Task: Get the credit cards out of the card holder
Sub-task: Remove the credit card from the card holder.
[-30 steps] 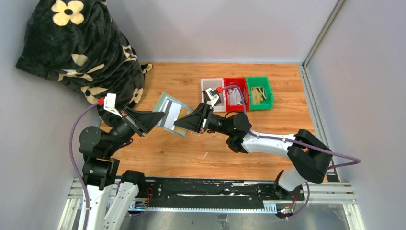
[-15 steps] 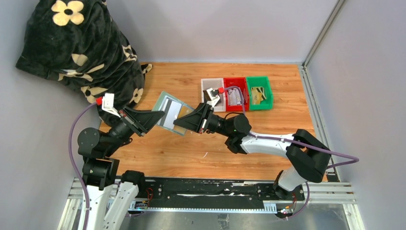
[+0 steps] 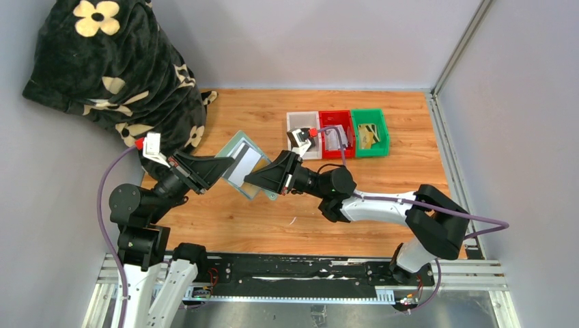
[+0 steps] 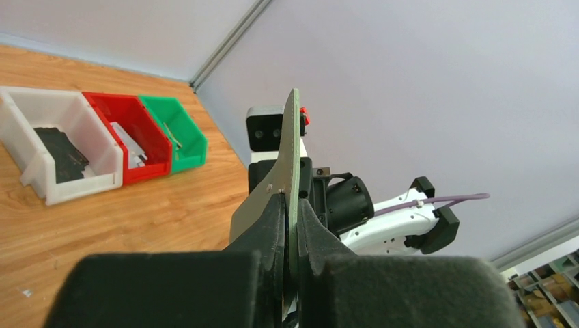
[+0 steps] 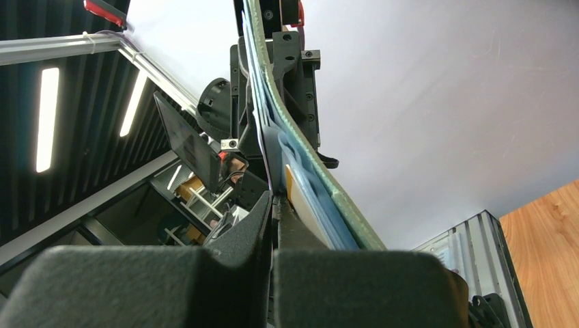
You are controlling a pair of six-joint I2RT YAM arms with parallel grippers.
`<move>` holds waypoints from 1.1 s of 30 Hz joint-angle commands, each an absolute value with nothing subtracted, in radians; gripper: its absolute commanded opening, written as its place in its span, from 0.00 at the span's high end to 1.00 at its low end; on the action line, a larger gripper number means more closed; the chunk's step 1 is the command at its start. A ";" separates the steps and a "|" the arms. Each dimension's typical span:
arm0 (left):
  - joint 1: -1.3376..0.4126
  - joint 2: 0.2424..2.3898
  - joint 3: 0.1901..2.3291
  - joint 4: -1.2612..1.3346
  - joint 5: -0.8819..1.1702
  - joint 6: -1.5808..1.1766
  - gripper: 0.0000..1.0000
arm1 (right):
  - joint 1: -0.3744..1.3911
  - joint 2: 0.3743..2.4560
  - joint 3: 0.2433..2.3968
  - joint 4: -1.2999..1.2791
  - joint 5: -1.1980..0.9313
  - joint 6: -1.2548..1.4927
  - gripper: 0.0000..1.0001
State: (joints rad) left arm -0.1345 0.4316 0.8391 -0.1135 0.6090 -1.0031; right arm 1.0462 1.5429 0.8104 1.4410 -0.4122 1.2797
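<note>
The sage-green card holder (image 3: pixel 235 143) hangs open above the table between both grippers. My left gripper (image 3: pixel 229 167) is shut on its left edge; in the left wrist view (image 4: pixel 292 205) the green edge (image 4: pixel 293 137) stands between the fingers. A white card with a dark stripe (image 3: pixel 246 162) lies in the pale pockets. My right gripper (image 3: pixel 249 180) is shut on a thin layer at the card's lower right edge, apparently the white card (image 5: pixel 262 137). The right wrist view (image 5: pixel 274 205) shows a sliver of the tan-gold card (image 5: pixel 293 198) in a pocket.
A white bin (image 3: pixel 302 126), a red bin (image 3: pixel 336 133) and a green bin (image 3: pixel 369 131) stand in a row at the back right, each with items inside. A black flowered blanket (image 3: pixel 116 68) is heaped at the back left. Grey walls surround the table.
My right gripper has slid a little left and nearer over the card holder and still partly covers the tan-gold card. The card holder has tilted a little. The left gripper has held its grip.
</note>
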 commanded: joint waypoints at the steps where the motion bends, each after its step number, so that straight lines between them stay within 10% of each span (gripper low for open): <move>1: -0.135 0.417 0.838 -0.036 0.575 -1.010 1.00 | 1.069 1.552 0.825 1.474 -0.430 1.248 1.00; 11: -0.134 0.414 0.847 -0.049 0.553 -0.991 1.00 | 1.078 1.544 0.791 1.485 -0.382 1.221 1.00; 19: -0.135 0.400 0.875 -0.128 0.585 -0.794 1.00 | 0.971 1.366 0.829 1.104 -0.633 1.083 0.36; 26: -0.135 0.400 0.896 -0.201 0.687 -0.665 1.00 | 0.917 1.109 0.993 0.328 -0.571 0.536 0.21; 33: -0.135 0.420 0.898 -0.182 0.800 -0.701 1.00 | 0.910 1.154 1.092 0.278 -0.652 0.370 0.12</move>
